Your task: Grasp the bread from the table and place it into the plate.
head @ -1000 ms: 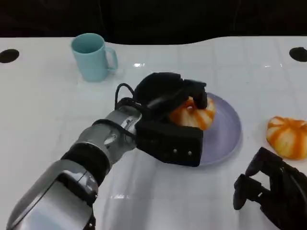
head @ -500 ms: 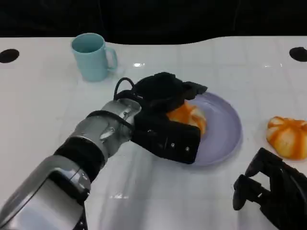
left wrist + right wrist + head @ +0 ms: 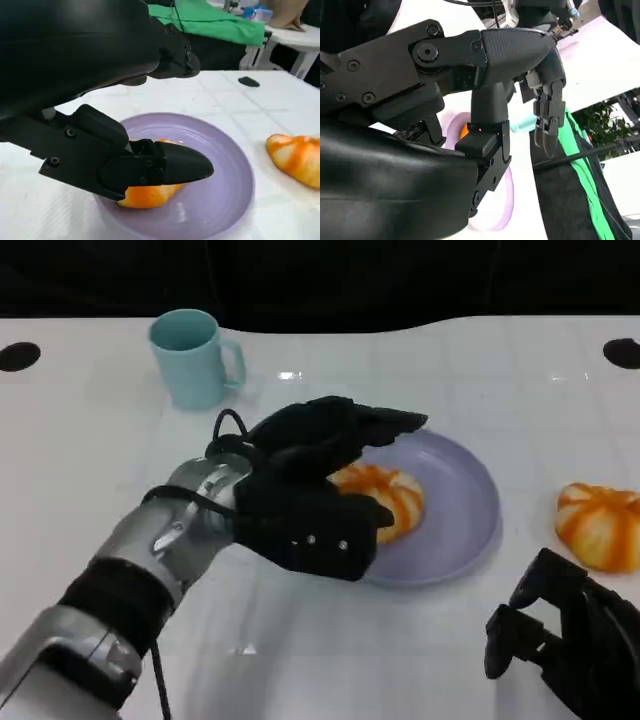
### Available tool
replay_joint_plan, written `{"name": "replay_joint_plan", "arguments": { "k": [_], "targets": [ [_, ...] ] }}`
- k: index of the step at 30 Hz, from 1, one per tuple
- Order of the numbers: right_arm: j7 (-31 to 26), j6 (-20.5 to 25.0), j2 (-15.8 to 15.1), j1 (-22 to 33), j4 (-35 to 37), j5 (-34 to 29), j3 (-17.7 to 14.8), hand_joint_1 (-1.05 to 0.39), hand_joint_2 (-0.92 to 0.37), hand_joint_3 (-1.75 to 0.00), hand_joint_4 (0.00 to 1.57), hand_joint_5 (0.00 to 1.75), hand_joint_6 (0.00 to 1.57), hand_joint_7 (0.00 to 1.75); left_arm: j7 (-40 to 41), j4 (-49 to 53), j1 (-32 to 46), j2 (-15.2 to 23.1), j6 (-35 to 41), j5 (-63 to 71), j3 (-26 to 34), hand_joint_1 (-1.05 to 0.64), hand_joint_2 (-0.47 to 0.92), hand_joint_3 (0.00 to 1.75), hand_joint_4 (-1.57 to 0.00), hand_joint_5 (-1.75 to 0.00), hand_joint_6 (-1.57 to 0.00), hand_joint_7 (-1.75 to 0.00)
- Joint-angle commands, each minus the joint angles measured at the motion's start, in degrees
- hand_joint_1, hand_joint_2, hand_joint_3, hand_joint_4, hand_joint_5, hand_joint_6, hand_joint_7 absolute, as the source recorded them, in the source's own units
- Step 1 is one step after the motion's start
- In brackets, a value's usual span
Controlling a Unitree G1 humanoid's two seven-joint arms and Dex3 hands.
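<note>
1. A glossy white desk (image 3: 90, 490) with faint grid lines is seen, backed by a dark room beyond its far edge; green cloth (image 3: 210, 22) is draped over furniture behind the desk in the left wrist view.
2. Two black round marks are spotted on the desk, one by the far left corner (image 3: 18, 356) and one by the far right corner (image 3: 622, 352).
3. A light blue mug (image 3: 193, 358) is stood upright near the far edge, left of centre; nothing can be made out inside it.
4. A lavender plate (image 3: 460, 515) is set around the desk's middle, and the bread (image 3: 385, 498) is laid inside it, on the plate's left half.
5. The bread's long axis is run roughly left to right across the plate.
6. A second bun (image 3: 600, 525) is left on the desk near the right edge, well apart from the plate.
7. The left hand (image 3: 310, 490) is held over the plate's left rim with fingers spread apart above and beside the bread; nothing is gripped, as far as can be told.
8. The right hand (image 3: 560, 640) is held above the desk's near right corner, fingers loosely curled, nothing held.
</note>
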Motion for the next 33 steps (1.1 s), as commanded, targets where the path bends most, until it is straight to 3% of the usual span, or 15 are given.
{"name": "replay_joint_plan", "arguments": {
  "k": [1,8,14,16,17,18,19,21,22,23,26,33],
  "targets": [
    [0.19,-0.52,-0.43,0.34,-0.49,0.22,-0.4,-0.59,-0.92,-0.36,0.74,1.75,0.59,1.61,-5.09,-5.89,5.15,2.19,-1.12,-7.17,4.15,-0.77,0.92,0.43,-0.05,-0.47,-0.25,-0.04],
    [-0.38,-0.34,-0.43,0.45,-0.85,-0.05,-0.31,-0.59,-0.92,-0.36,0.74,1.75,0.58,1.61,-11.87,-13.57,16.76,0.64,-1.8,-24.89,12.68,-0.7,0.92,0.33,-0.06,-0.72,-0.34,-0.06],
    [0.6,-0.9,-0.56,0.18,-0.13,0.19,-0.5,-0.59,-0.92,-0.36,0.74,1.75,0.59,1.61,-12.83,-18.69,26.0,-4.35,-3.65,-36.87,18.35,-0.61,0.92,0.29,-0.29,-0.86,-0.54,-0.14],
    [0.5,-0.79,-0.51,0.21,-0.27,0.14,-0.52,-0.6,-0.92,-0.36,0.74,1.75,0.59,1.62,-13.07,-19.63,28.89,-6.57,-4.66,-40.51,19.98,-0.55,0.92,0.26,-0.39,-0.98,-0.65,-0.22],
    [0.36,-0.78,-0.49,0.27,-0.39,0.03,-0.51,-0.6,-0.92,-0.36,0.74,1.75,0.59,1.62,-12.99,-20.15,30.54,-7.65,-4.96,-42.14,20.73,-0.56,0.92,0.25,-0.45,-1.09,-0.71,-0.29],
    [0.28,-0.8,-0.48,0.31,-0.46,-0.05,-0.5,-0.6,-0.92,-0.36,0.74,1.75,0.59,1.62,-13.0,-20.51,31.52,-8.27,-5.0,-42.97,21.19,-0.58,0.92,0.27,-0.47,-1.24,-0.66,-0.56],
    [0.23,-0.81,-0.47,0.33,-0.5,-0.1,-0.5,-0.6,-0.92,-0.36,0.74,1.75,0.59,1.62,-13.08,-20.77,32.11,-8.66,-5.0,-43.44,21.51,-0.59,0.92,0.28,-0.48,-1.3,-0.62,-0.71],
    [0.31,-0.71,-0.48,0.32,-0.52,0.05,-0.52,-0.6,-0.92,-0.36,0.74,1.75,0.59,1.62,-12.71,-22.42,34.3,-9.71,-3.47,-44.98,22.2,-0.59,0.92,0.28,-0.49,-1.34,-0.58,-0.82],
    [0.4,-0.63,-0.5,0.31,-0.53,0.19,-0.55,-0.6,-0.92,-0.36,0.74,1.75,0.59,1.63,-12.33,-23.67,35.84,-10.41,-2.23,-46.04,22.6,-0.61,0.92,0.29,-0.49,-1.49,-0.58,-1.03],
    [0.58,-0.7,-0.57,0.3,-0.48,0.21,-0.54,-0.6,-0.92,-0.36,0.74,1.75,0.58,1.63,-12.09,-25.68,37.78,-11.16,0.42,-48.06,23.0,-0.62,0.92,0.29,-0.49,-1.55,-0.58,-1.12],
    [0.41,-0.3,-0.68,0.41,-0.79,0.28,-0.56,-0.61,-0.92,-0.36,0.75,1.75,0.58,1.63,-12.77,-30.01,41.67,-12.09,5.72,-52.03,23.62,-0.62,0.92,0.29,-0.48,-1.71,-0.53,-1.29],
    [0.73,-0.1,-0.95,0.82,-1.31,0.54,-0.64,-0.6,-0.92,-0.35,0.74,1.75,0.58,1.63,-15.01,-35.27,46.91,-11.92,12.47,-56.36,24.79,-0.62,0.92,0.37,-0.69,-1.75,-0.52,-1.64]
  ]
}}
